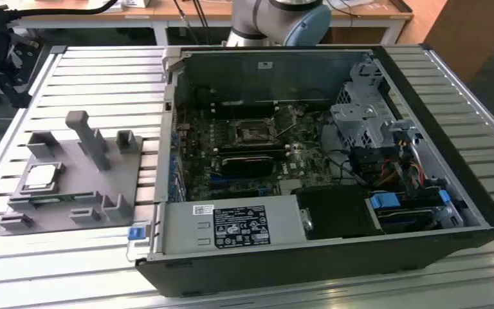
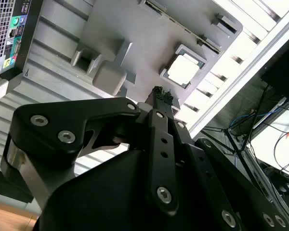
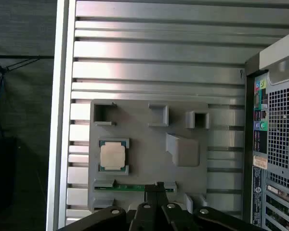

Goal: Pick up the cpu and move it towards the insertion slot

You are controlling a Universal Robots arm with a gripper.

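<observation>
The cpu [image 3: 112, 155] is sitting flat in its square pocket on the grey fixture tray [image 3: 144, 139], silvery top up and pale rim showing round it. It is lying below the claw [image 3: 156, 188] and off to one side of the tips, apart from them and untouched.

The claw is hanging over the tray's edge with its tips drawn narrow. They are looking pressed together and are gripping nothing. The green memory stick [image 3: 130, 188] is lying below the tips, no nearer to them than the chip is. In the second wrist view the cpu [image 2: 183, 70] is showing just beyond the claw [image 2: 159, 94], with the tray's raised blocks standing to the other side.

The insertion slot [image 1: 251, 133] is lying well apart from the claw, on the board inside the open computer case [image 1: 316, 257]. The case wall is standing between the slot and the tray, and both are resting on the slatted counter [image 3: 159, 48].

Judging the step in hand as the reach for the chip, nothing is lifted yet. Doing it well is calling for:
- centring the claw over the chip, not over the memory stick;
- widening the tips enough to clear the pocket's corner lips;
- squaring the tips to two opposite edges of the chip;
- coming down straight and pinching the thin rim lightly, since a tilted chip is likely catching in the pocket.
</observation>
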